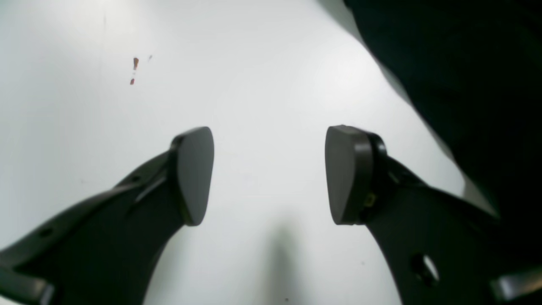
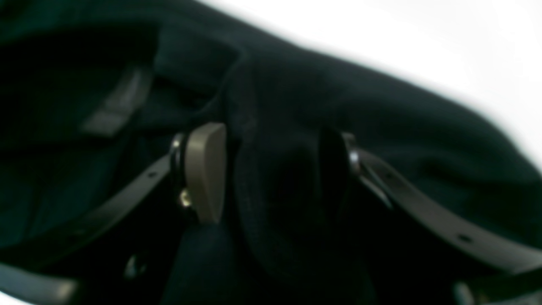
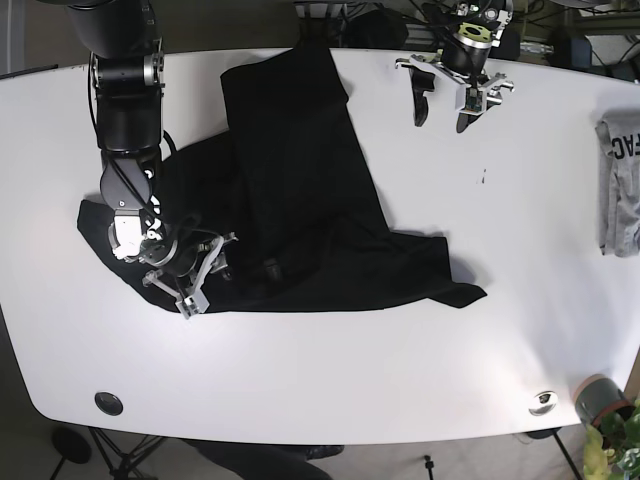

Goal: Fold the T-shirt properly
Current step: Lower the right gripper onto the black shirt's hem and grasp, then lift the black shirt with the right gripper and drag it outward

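A black T-shirt [image 3: 300, 200] lies crumpled and partly folded over itself on the white table [image 3: 350, 370], left of centre. My right gripper [image 3: 213, 272] sits on the shirt's lower left part. In the right wrist view the right gripper [image 2: 271, 173] is open, with a raised fold of the black cloth [image 2: 381, 118] between its fingers. My left gripper [image 3: 441, 122] hovers at the table's far side, right of the shirt. It is open and empty [image 1: 269, 173], and only the shirt's edge [image 1: 465, 63] shows at the upper right of its view.
A folded grey garment [image 3: 618, 185] lies at the right edge. A small round fitting [image 3: 543, 402] and a can [image 3: 597, 400] stand at the front right corner, and a dark disc [image 3: 108, 402] at the front left. Small reddish marks [image 1: 134, 63] spot the table.
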